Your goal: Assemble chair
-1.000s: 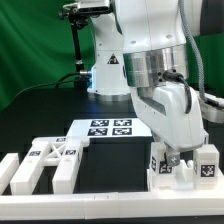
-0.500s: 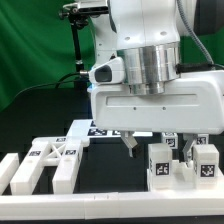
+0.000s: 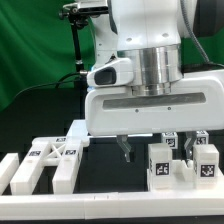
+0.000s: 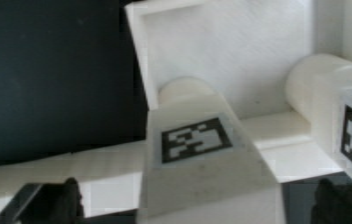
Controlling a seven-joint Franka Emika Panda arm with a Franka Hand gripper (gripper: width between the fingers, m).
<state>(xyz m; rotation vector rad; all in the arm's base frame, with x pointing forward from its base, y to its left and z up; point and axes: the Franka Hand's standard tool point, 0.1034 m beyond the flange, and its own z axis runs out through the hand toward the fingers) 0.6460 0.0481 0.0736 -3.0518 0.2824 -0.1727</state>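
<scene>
Exterior view: the gripper [image 3: 147, 150] hangs low with its fingers [image 3: 125, 151] spread wide and empty, the nearest chair block [image 3: 160, 166] standing upright just beneath it, while the flat chair panels [image 3: 50, 160] lie well apart on that view's left.

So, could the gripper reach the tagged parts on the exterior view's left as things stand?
Probably yes: the gripper is open and empty, and the parts lie uncovered with nothing standing in between.

The chair parts [image 3: 52, 162] are white with black-and-white square tags; the tabletop [image 3: 110, 174] is black, the backdrop [image 3: 30, 40] green.
</scene>
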